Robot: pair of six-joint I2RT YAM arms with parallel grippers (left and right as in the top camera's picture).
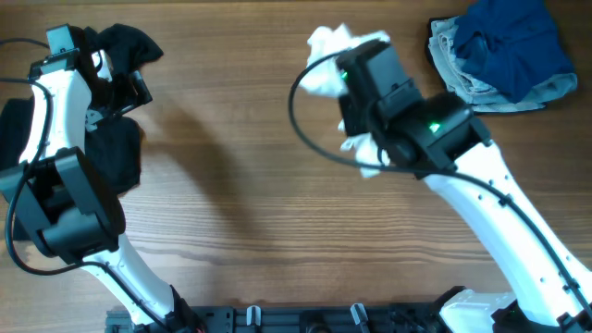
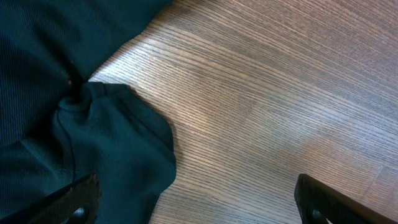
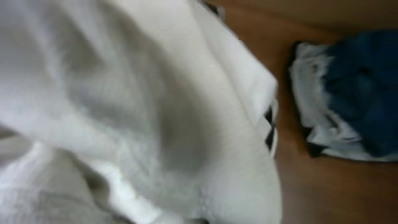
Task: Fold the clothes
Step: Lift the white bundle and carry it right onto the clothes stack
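Clothes in three lots, two on the table (image 1: pixel 231 213), one held in the air. White garment (image 1: pixel 335 44) bunched above mid-table around the right gripper (image 1: pixel 342 67), narrow and clamped on it, fingers buried in cloth. Black garment (image 1: pixel 116 153) heaped at the far left, under the left gripper (image 2: pixel 199 204), spread wide, holding nothing. Navy garment (image 1: pixel 513 46) piled on pale denim (image 1: pixel 451 67) at overhead's top right, well apart from the left arm.

Only from overhead: all three lots and both arms at once.

Only from the left wrist: ribbed black fabric with a puckered fold, one fingertip (image 2: pixel 78 198) over its edge, the other over bare wood.

Only from the right wrist: white weave filling most of the view, small black marks at its edge, navy-and-denim pile beyond.
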